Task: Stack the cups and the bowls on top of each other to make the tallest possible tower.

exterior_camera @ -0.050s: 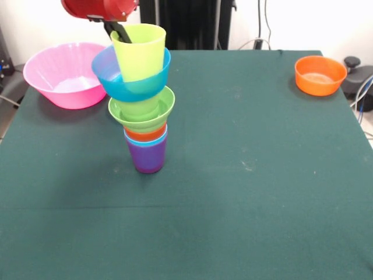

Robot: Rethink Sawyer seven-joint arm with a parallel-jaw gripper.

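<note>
Tower (143, 111): purple base, tilted yellow-green cup (140, 51) topmost.

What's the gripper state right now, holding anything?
Gripper: one black finger reaches inside the yellow-green cup on top of the tower; it is closed on the cup's rim.

Table (245, 175): dark green cloth top, faint pale scuffs near centre. Wall (303, 23): white, behind table. Cables (265, 29): hanging down wall to table's far edge. Dark equipment (356, 76): at right edge, beside table.
</note>
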